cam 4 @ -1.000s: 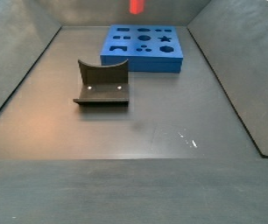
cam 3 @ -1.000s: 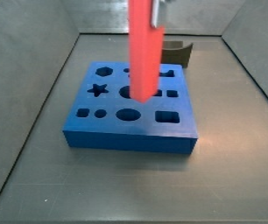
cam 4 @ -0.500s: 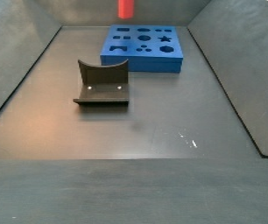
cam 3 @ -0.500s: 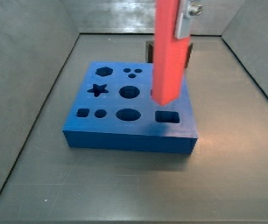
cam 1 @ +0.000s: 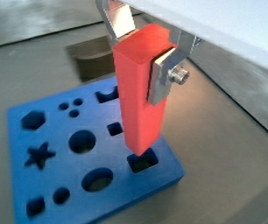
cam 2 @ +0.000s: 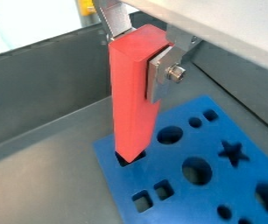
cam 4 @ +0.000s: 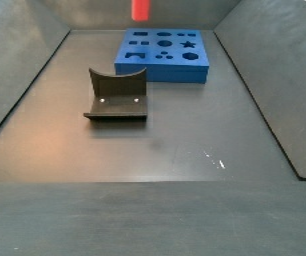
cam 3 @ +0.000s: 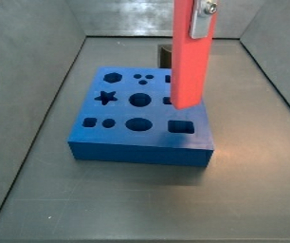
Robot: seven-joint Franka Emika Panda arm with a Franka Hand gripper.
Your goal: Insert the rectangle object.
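The gripper [cam 1: 143, 48] clamps the upper end of the rectangle object [cam 1: 140, 96], which hangs upright with its long axis vertical. In both wrist views its lower end sits just above, or perhaps barely entering, a rectangular hole [cam 1: 144, 161] at a corner of the blue block [cam 3: 141, 119] (contact cannot be told). The insertion path appears to run straight downward.

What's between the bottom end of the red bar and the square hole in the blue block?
Nothing. In a wrist view the rectangle object, held upright in the claw, hangs just above the blue block; only open air between.
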